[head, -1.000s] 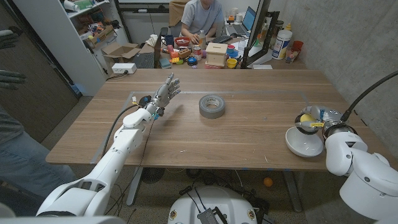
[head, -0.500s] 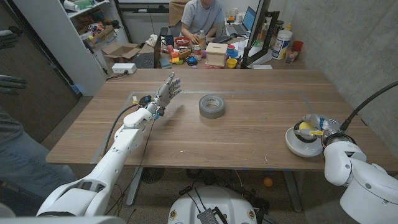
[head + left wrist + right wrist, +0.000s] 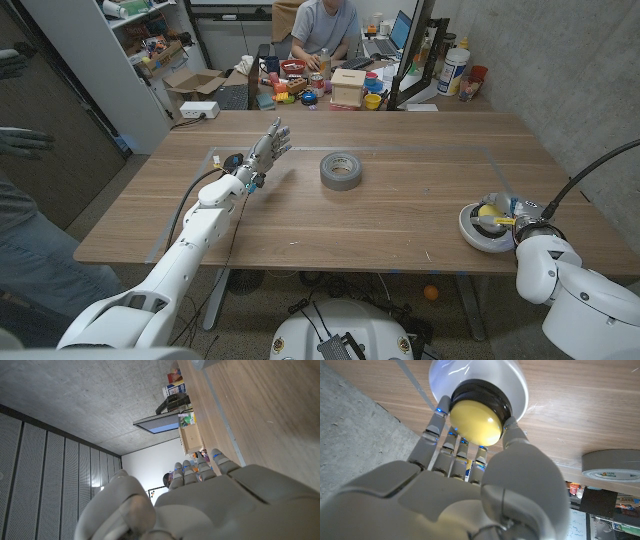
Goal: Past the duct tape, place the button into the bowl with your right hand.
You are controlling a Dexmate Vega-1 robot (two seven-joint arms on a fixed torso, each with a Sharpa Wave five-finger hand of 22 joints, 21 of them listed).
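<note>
Left arm stretched from the table's near left corner toward its far left part, left hand [image 3: 267,149] raised, fingers [image 3: 200,466] straight and together, holding nothing. Right arm bent in at the near right corner, right hand [image 3: 500,212] by the right edge, fingers [image 3: 441,420] and thumb gripping the yellow button [image 3: 474,420].

A: What stands on the surface [image 3: 400,215]?
B: The duct tape roll [image 3: 340,170] mid-table, the bowl [image 3: 478,232] near the right edge.
A: Between them?
B: Bare wood, a wide open lane
</note>
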